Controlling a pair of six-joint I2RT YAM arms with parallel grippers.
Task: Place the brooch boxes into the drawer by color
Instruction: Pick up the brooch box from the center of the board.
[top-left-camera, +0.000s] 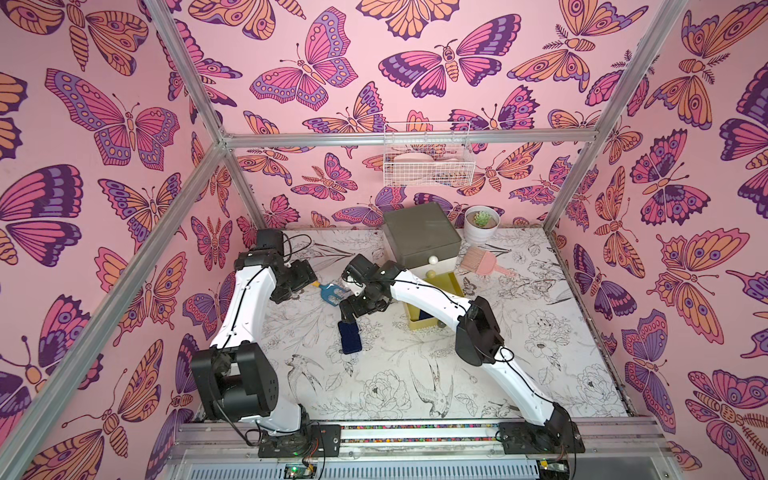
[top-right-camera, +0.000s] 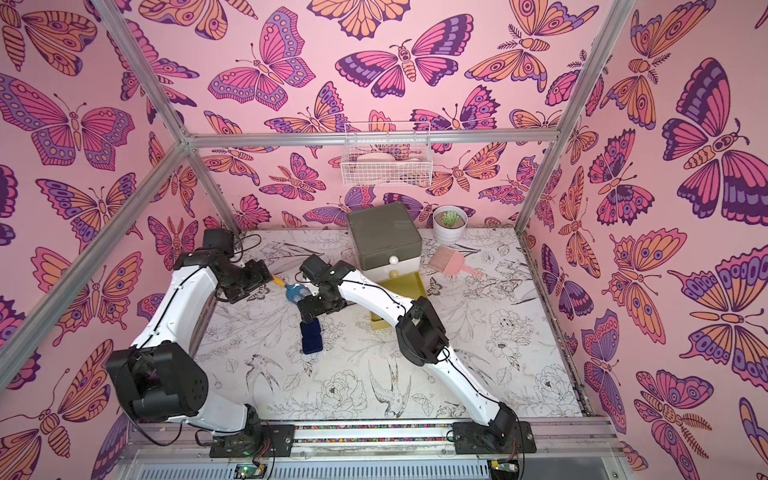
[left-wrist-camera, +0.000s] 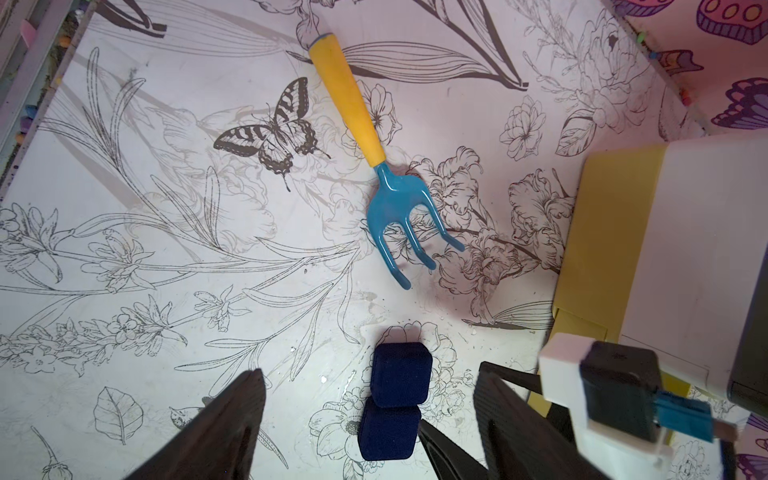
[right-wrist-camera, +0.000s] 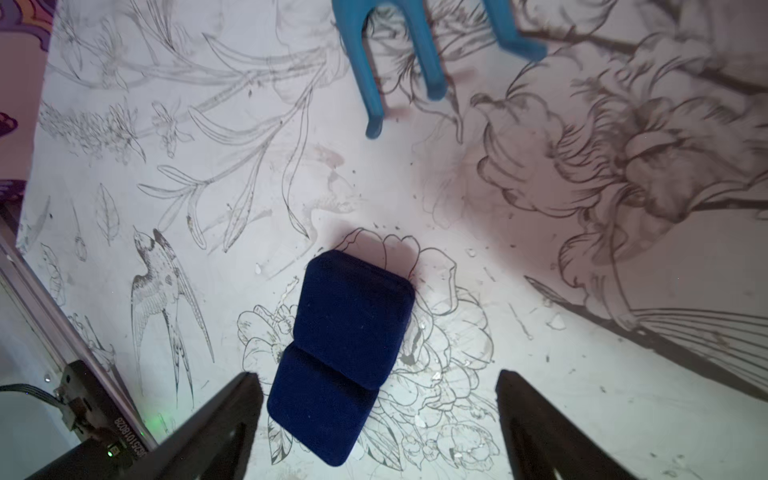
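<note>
The right jaws stand wide apart with nothing in them; in the right wrist view their dark fingers (right-wrist-camera: 224, 424) flank the brooch boxes (right-wrist-camera: 353, 320), two navy cases lying on the surface (right-wrist-camera: 561, 270), the nearer case close beside one finger, though whether it touches I cannot tell; the left jaws are parted too and hold nothing, and the left wrist view shows the same pair lying between and just beyond their tips; one case overlaps the edge of the other; in both top views the right jaws hang over the far end of the pair (top-left-camera: 350, 338) and hide it, while the left jaws sit tucked under their wrist, hard to make out, near the blue-and-yellow fork (left-wrist-camera: 395, 208); the pair forms a short bar, its long axis running from the front rail toward the back wall with a slight slant (top-right-camera: 311, 337); well to the side stands the drawer (top-left-camera: 419, 245), its yellow tier (top-left-camera: 419, 325) pulled out, partly covered by the right arm, a dark blue patch inside that I cannot identify.
</note>
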